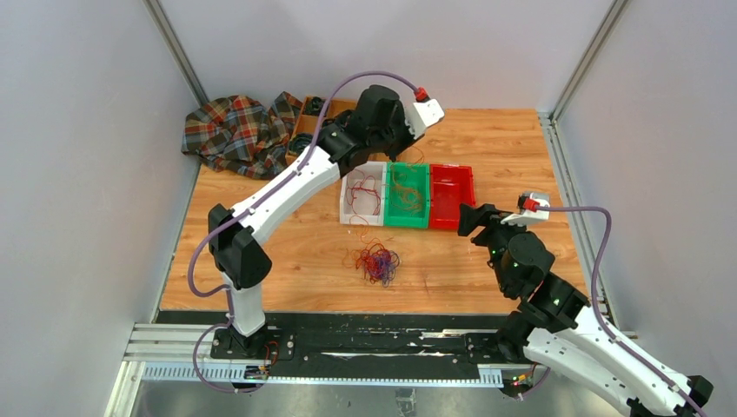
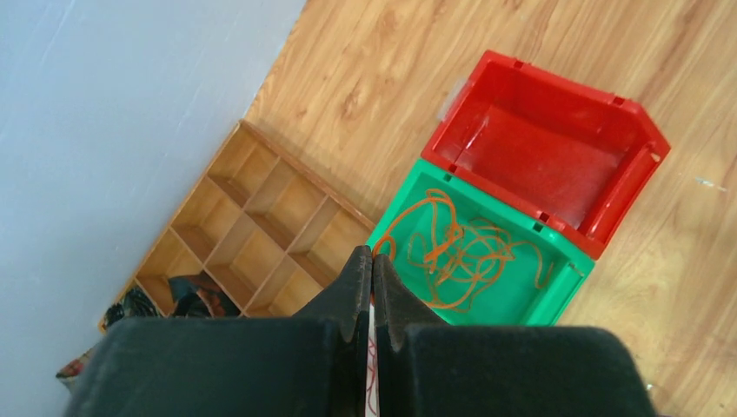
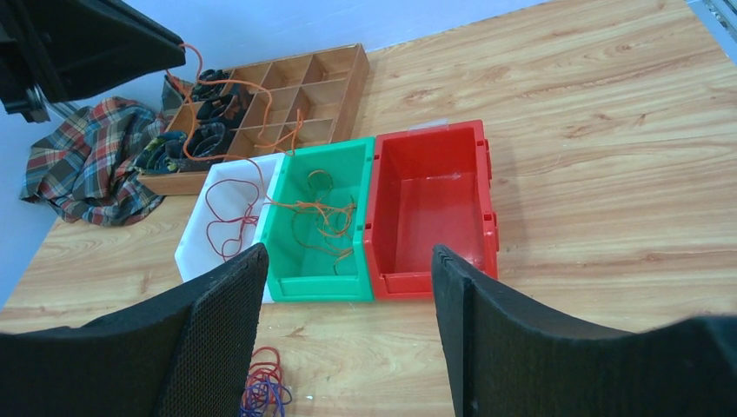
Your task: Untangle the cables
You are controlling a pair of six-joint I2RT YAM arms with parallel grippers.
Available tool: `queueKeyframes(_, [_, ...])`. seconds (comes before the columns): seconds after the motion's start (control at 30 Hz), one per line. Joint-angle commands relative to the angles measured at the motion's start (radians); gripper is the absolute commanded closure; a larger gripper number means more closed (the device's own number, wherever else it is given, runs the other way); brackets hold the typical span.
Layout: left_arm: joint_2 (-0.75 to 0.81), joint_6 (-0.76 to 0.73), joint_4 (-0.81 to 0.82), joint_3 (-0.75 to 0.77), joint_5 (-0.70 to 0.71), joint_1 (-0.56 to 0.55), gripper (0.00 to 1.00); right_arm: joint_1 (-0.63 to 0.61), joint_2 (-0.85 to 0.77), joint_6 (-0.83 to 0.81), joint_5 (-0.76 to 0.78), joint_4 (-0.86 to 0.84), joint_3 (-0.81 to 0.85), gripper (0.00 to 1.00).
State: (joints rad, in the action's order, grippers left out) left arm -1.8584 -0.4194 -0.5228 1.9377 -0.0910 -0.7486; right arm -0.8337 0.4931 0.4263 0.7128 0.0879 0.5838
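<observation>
- While the left gripper [image 2: 372, 257] hung high over the bins, its fingers were pressed tight together on a thin orange cable [image 3: 200, 69], which trailed down toward the green bin [image 3: 322, 287].
- More orange cables [image 2: 452, 252] lay in loose loops on the green bin's floor.
- Just beside it, touching one side, the white bin [image 3: 193, 248] held a few red cables [image 3: 228, 230].
- On the green bin's other side, also touching, stood the red bin [image 3: 426, 195].
- A tangle of red and purple-blue cables [image 1: 376, 261] lay on the wooden table [image 1: 521, 148], on the near side of the bins and apart from them.
- The right gripper [image 3: 349, 250] hovered above the table on the near side of the red bin, its jaws spread wide with nothing between them.
- At the far left corner sat a wooden divided tray [image 3: 335, 95] with black coils [image 3: 213, 109] in some compartments, a plaid cloth [image 1: 230, 130] bunched against it.
</observation>
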Motion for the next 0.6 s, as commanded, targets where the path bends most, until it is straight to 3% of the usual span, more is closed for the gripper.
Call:
queueKeyframes(0.0, [-0.016,-0.04,0.067,-0.053,0.064,-0.006,1.0,0.016,0.008,0.0,0.04,-0.005,-0.01,0.31])
queueKeyframes(0.57, [-0.187,-0.044,0.181,-0.144,0.074,-0.006,1.0,0.041,0.044,-0.017,0.028,-0.013,-0.02,0.31])
